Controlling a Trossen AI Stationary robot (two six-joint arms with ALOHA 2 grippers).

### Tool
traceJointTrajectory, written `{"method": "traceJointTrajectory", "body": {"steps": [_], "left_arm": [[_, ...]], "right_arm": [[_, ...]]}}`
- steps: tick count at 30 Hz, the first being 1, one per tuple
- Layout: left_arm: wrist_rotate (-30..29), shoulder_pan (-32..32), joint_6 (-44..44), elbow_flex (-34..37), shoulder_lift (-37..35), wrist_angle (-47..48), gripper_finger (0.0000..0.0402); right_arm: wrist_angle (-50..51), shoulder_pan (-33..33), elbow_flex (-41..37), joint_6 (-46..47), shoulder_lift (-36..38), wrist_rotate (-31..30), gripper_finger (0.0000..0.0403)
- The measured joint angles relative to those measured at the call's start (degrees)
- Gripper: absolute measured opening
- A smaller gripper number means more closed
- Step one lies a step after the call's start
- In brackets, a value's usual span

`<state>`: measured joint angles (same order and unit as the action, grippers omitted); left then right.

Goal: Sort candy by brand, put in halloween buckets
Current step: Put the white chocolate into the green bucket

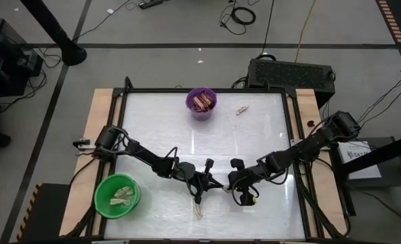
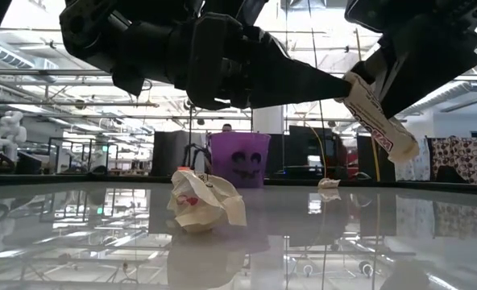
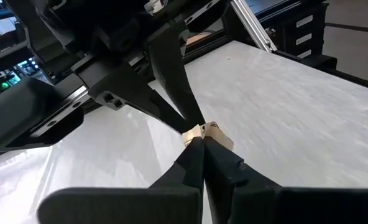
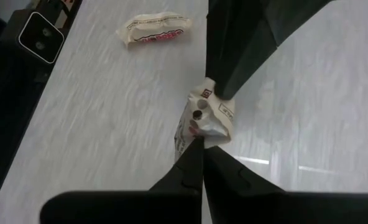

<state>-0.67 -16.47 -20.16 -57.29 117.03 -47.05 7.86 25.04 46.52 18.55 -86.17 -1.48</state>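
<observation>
A pale cream twisted candy (image 4: 207,116) is held in the air between both grippers, above the table's near middle; the low view shows it tilted (image 2: 381,117). My left gripper (image 3: 200,144) comes from the left and my right gripper (image 4: 199,148) from the right; both are shut on it. A second cream candy (image 2: 205,201) lies on the table below them (image 1: 199,211), and a third (image 1: 242,108) lies near the far edge. The purple bucket (image 1: 201,102) holds brown bars. The green bucket (image 1: 117,196) holds cream pieces. My left gripper pinches one twisted end of the cream candy (image 3: 207,132) between its two fingertips, coming roughly level from the table's left. The candy is lifted clear of the table. My right gripper pinches the opposite end of the same candy (image 4: 195,132) between its fingertips, reaching in from the table's right and slanting down. The wrapper spans the short gap between the two grippers, tilted.
The table is white and glossy with a dark frame (image 1: 292,135). The purple bucket stands at the far middle and the green bucket at the near left corner. A black box (image 1: 292,71) sits beyond the far edge. Open surface lies between the arms and the purple bucket.
</observation>
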Motion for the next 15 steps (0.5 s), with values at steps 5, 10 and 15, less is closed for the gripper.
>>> {"method": "traceJointTrajectory", "body": {"steps": [5,10,15], "left_arm": [[-0.02,0.00,-0.20,0.02,0.00,-0.24,0.0003],[-1.12,-0.04,-0.22,0.05,-1.55,2.46,0.0002],[-3.10,-0.90,-0.06,0.06,-7.51,13.40,0.0001]], "right_arm": [[0.02,0.00,0.00,0.05,0.00,-0.24,0.0031],[0.31,0.00,0.00,0.26,0.00,-0.37,0.0091],[2.80,0.01,-0.07,0.01,0.49,-2.46,0.0153]]}}
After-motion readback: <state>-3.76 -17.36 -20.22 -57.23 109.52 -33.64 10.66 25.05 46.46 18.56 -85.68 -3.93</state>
